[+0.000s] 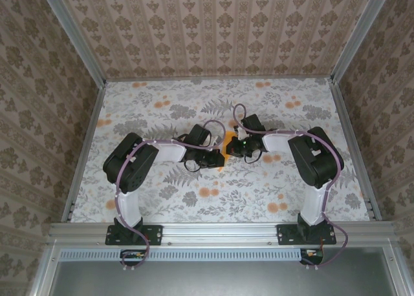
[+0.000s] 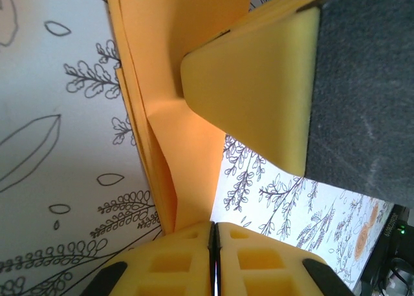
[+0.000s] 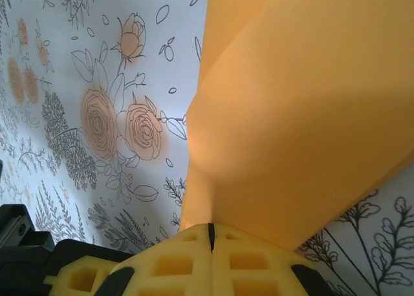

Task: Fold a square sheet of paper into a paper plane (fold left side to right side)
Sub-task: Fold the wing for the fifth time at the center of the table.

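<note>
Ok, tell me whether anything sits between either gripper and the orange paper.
Nothing visible does. The left gripper and the right gripper each have their fingers closed directly on the orange paper, pinching it from opposite sides with no other object between.

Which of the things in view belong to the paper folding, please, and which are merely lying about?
Belonging to the job:
- orange paper, partly folded
- left gripper, shut on the paper
- right gripper, shut on the paper

Merely there:
- floral table cover
- patterned walls
</note>
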Robot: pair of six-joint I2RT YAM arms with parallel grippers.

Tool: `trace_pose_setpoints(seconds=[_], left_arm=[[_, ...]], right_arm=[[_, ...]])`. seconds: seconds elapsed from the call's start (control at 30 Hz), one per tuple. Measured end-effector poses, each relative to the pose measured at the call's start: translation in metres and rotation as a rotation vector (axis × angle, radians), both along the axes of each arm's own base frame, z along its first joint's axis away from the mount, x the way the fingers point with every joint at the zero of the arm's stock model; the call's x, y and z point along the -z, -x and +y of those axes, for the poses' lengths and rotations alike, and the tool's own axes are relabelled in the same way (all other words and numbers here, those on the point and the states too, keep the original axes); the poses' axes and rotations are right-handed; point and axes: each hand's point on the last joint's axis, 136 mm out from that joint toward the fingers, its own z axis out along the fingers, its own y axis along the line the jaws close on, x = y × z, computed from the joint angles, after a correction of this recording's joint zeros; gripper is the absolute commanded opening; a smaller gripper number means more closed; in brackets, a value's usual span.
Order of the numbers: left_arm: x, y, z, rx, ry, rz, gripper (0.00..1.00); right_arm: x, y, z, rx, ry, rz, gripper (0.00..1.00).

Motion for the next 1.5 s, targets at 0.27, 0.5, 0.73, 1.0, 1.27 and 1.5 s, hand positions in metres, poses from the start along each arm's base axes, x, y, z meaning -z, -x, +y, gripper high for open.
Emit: trace_pose_setpoints(seconds=[0.27, 0.5, 0.73, 1.0, 1.27, 1.5], left_arm=[[0.0, 0.0, 0.0, 0.0, -0.001, -0.001, 0.11], [0.0, 0.0, 0.0, -0.001, -0.002, -0.002, 0.11], [0.0, 0.0, 0.0, -0.001, -0.002, -0.001, 0.11], [0.0, 0.0, 0.0, -0.001, -0.002, -0.002, 0.11], [0.0, 0.0, 0.0, -0.001, -0.002, -0.002, 0.11], [0.0, 0.0, 0.0, -0.001, -0.002, -0.002, 0.11]], right_arm=[[0.001, -0.002, -0.002, -0.025, 0.001, 0.015, 0.0], [0.002, -0.013, -0.009, -0.029, -0.003, 0.028, 0.0], [0.001, -0.036, -0.027, 0.007, -0.003, 0.019, 0.0], [0.001, -0.058, -0.044, 0.032, -0.025, 0.03, 0.0], [0.001, -0.084, -0.064, 0.072, -0.043, 0.029, 0.0], [0.0, -0.11, -0.08, 0.114, -0.034, 0.012, 0.0]])
